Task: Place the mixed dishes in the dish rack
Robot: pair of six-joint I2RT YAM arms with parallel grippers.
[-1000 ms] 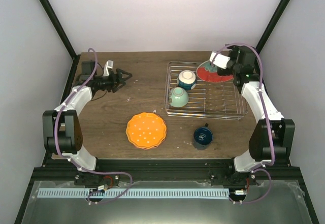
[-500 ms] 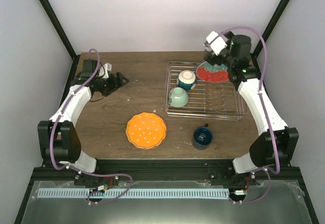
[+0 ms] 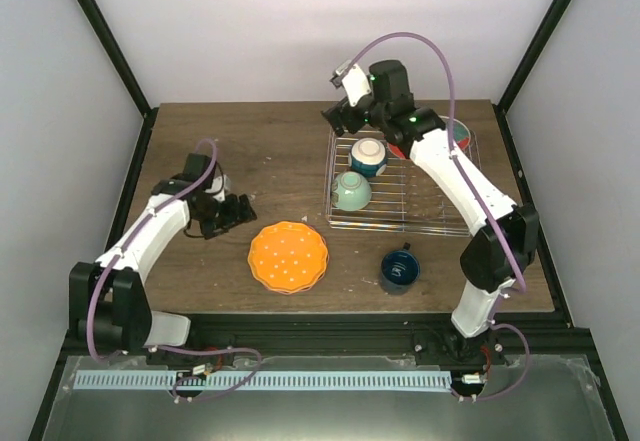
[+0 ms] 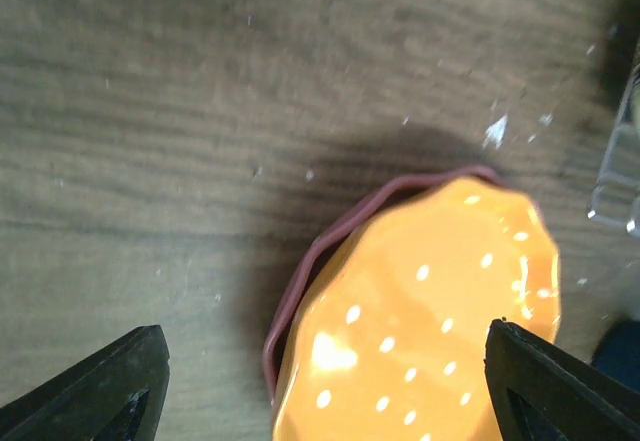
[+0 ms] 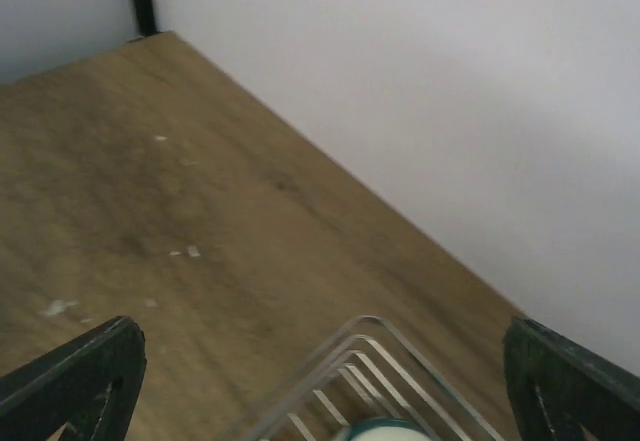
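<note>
Currently, cream bowl (image 3: 368,156) and green bowl (image 3: 351,191) are racked; orange dotted plate (image 3: 288,257) and blue mug (image 3: 399,269) remain. Your left tool (image 3: 240,211) and right tool (image 3: 335,121) gape empty.

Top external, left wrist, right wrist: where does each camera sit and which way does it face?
Top external: above and behind the bases, looking down on the table; both arms, left pincer, right pincer show.
Left wrist: low over the table, facing down at the orange dotted plate; its fingertips show at bottom corners.
Right wrist: above the dish rack's far corner, facing the back wall; fingertips at bottom corners.
Shared: top external and left wrist see the plate; top external and right wrist, the rack.
</note>
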